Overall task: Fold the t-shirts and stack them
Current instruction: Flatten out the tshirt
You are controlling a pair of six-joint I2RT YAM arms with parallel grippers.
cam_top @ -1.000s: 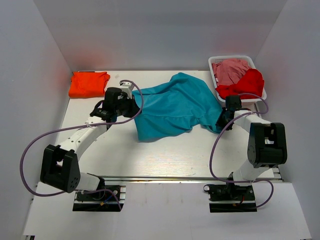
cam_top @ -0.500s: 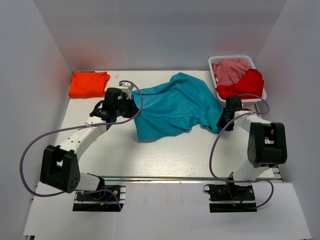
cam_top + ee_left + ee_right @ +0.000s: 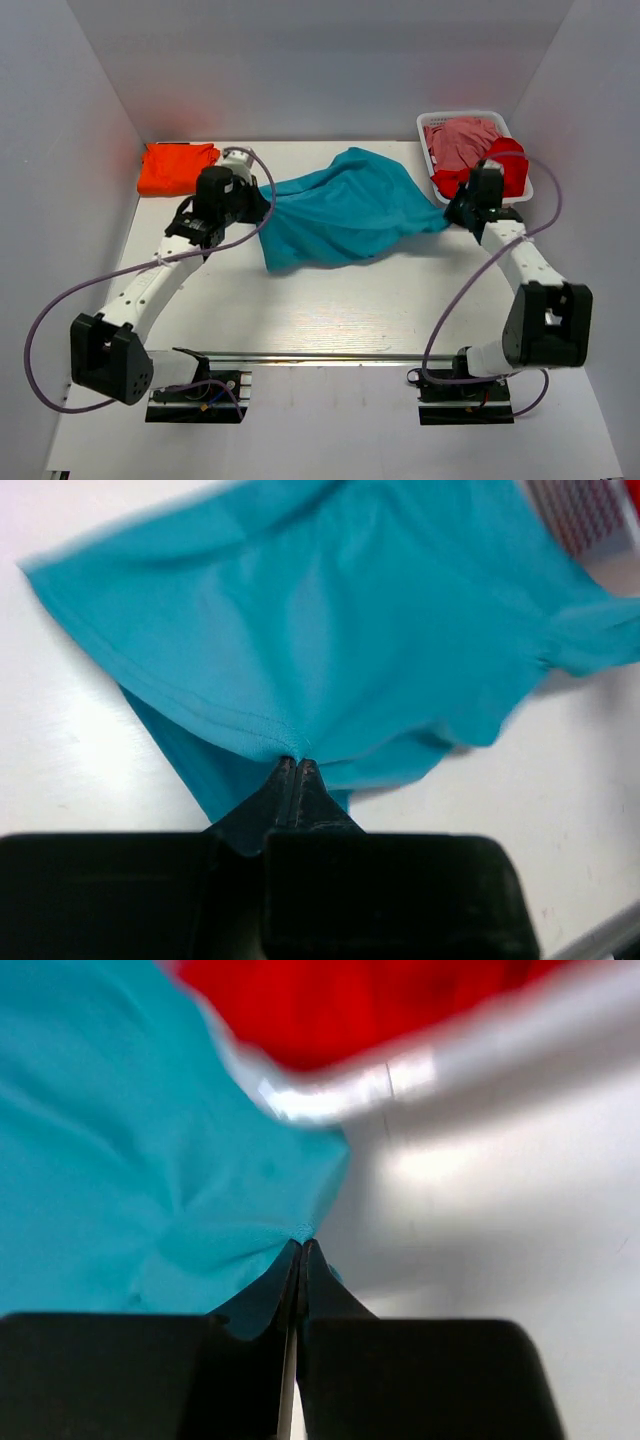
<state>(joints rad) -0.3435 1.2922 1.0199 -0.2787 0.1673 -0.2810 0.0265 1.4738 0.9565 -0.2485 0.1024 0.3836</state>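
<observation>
teal t-shirt [image 3: 340,208]: unfolded and rumpled, spread across the far middle of the table [image 3: 330,310], strung between the two grippers
done: the orange t-shirt [image 3: 177,167] lies folded small in the far left corner, the only finished piece
left to do: the teal one needs laying flat and folding; the red t-shirt [image 3: 505,160] and pink t-shirt [image 3: 462,140] lie crumpled in the white basket [image 3: 470,117] at far right; by my reckoning less than halfway
left gripper [image 3: 298,764]: jaws closed, pinching the teal hem at its left edge
right gripper [image 3: 303,1240]: jaws closed on the shirt's right corner, just beside the basket
left arm [image 3: 160,275]: reaching forward, wrist near the orange shirt, fingers pointing right
right arm [image 3: 520,255]: stretched forward to the basket's near corner, fingers pointing left
</observation>
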